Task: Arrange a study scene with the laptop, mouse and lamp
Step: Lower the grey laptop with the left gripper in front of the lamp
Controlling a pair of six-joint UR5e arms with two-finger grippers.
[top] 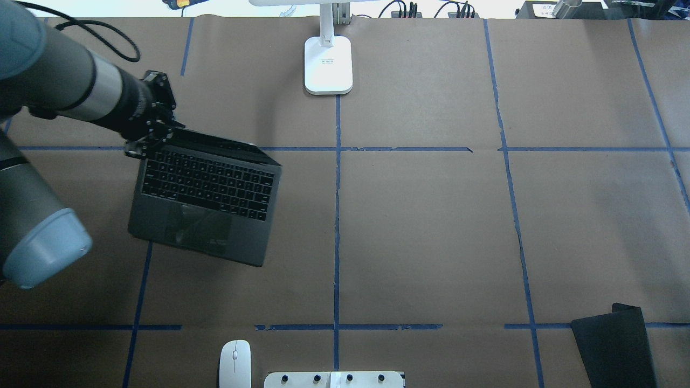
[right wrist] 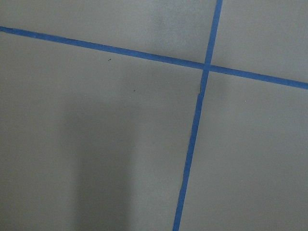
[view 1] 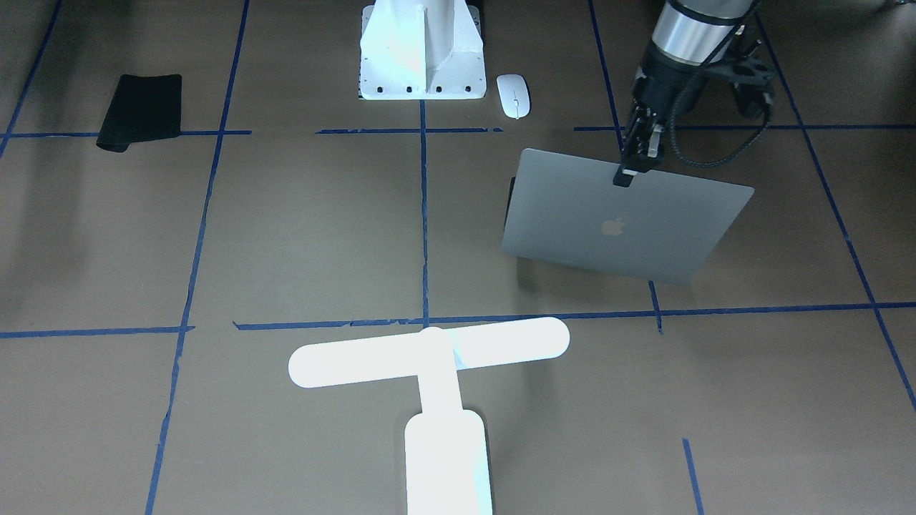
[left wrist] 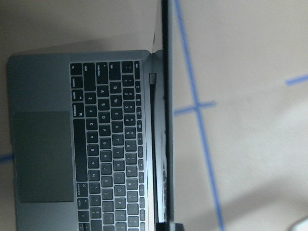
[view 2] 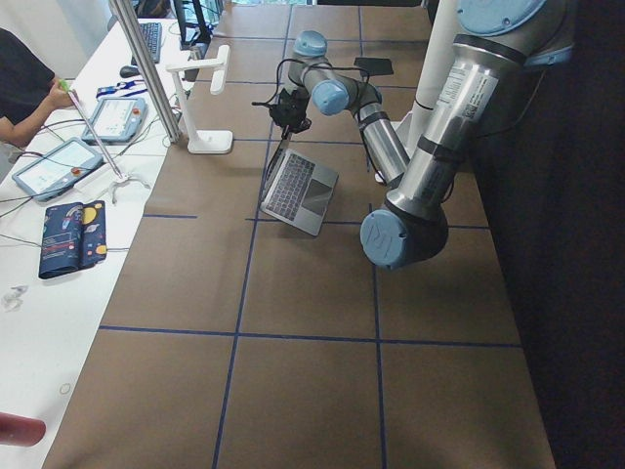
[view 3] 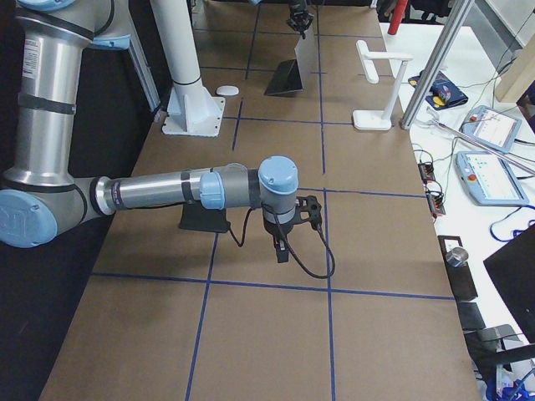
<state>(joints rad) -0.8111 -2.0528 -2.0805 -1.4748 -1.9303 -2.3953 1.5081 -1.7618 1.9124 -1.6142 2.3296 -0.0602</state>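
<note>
1. A robotics lab is indicated by industrial robot arms point(view 2: 430, 147) and a white bolted pedestal point(view 1: 421, 50).
2. The table point(top: 431, 242) is papered and gridded with blue tape point(top: 337, 215).
3. Tablet-like control pendants point(view 3: 489, 177) are laid on a side bench point(view 2: 29, 293).

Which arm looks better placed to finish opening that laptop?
Left. The left hand pinches the top edge of the laptop lid; the right hand hangs over bare table, far away.

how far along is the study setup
Done: the lamp stands at the table's far edge. In hand: the left gripper holds the open laptop by its lid's top edge. Left: the mouse lies by the robot's base, apart from the laptop.
</note>
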